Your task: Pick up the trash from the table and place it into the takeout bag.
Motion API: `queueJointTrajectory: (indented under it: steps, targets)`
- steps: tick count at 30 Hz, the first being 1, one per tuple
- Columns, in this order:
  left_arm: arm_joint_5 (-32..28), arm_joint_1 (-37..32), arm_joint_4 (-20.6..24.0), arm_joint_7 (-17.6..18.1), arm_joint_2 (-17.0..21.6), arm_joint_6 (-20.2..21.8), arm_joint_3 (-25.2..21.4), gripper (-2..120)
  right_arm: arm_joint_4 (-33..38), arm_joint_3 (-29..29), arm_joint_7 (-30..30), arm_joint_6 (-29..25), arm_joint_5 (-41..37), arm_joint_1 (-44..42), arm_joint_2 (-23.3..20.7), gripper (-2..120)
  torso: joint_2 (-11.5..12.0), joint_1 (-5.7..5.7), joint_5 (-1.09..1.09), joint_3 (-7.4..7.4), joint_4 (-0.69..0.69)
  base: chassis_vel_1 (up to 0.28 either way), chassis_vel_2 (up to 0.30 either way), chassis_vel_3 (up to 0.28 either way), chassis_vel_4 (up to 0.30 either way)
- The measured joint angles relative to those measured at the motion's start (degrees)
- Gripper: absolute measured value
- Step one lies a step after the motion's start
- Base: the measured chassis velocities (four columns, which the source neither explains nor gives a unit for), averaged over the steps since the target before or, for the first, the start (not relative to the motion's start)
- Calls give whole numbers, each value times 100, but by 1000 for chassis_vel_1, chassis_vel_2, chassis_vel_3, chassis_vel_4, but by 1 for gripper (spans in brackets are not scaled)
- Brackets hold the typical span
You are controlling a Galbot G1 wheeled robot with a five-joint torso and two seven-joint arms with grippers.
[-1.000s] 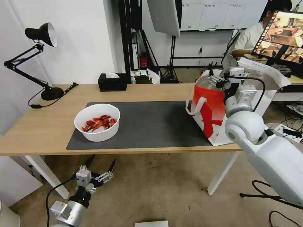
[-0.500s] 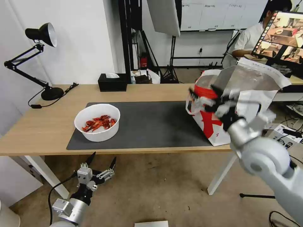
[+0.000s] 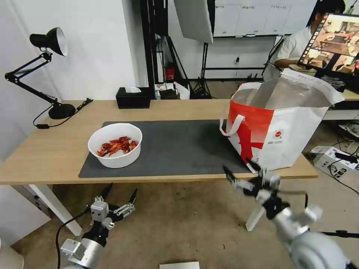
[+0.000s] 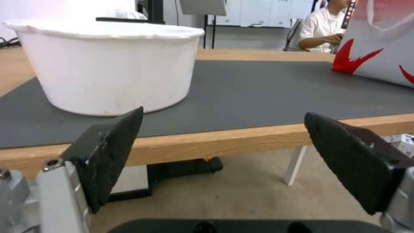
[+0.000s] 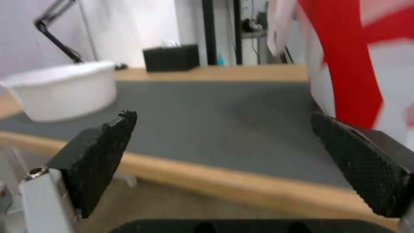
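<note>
From the head view, my right gripper [image 3: 240, 175] hangs in the lower right of the frame, in front of the table [image 3: 45, 149] edge, fingers spread wide and holding nothing. The takeout bag [image 3: 284, 130] stands at right of centre on the mat's end, mouth open. The bowl of crayfish shells [image 3: 115, 144] sits left of centre on the dark mat [image 3: 179, 145]. My left gripper [image 3: 120, 193] waits at the lower left, in front of the table edge, also splayed and empty.

In the left wrist view, my two black pads [image 4: 114, 152] stand far apart with only floor and table edge between them; the bowl fills the upper left, the bag's red print the upper right.

In the right wrist view, my pads [image 5: 101, 155] are likewise wide apart and bare, the bowl at mid left, the bag's red panel at upper right.

My worry: both grippers sit only a little higher than the tabletop, so dipping on the way in could strike its edge. The bowl is wide and open, so a rim grip could tip shells out. The bag's soft wall could also fold if nudged.
</note>
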State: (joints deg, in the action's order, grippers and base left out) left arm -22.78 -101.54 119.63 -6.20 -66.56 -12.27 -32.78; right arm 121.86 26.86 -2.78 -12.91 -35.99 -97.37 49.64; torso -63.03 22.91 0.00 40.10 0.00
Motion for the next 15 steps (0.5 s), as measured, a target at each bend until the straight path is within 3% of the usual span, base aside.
queueJointTrajectory:
  steps: [15]
  targets:
    - [2, -29, -10, -9, -20, -32, -7, 100, -371, -390, 521, -192, 882, 59, 346, 100, 1, 0, 0, 1, 0, 0, 0, 0, 0]
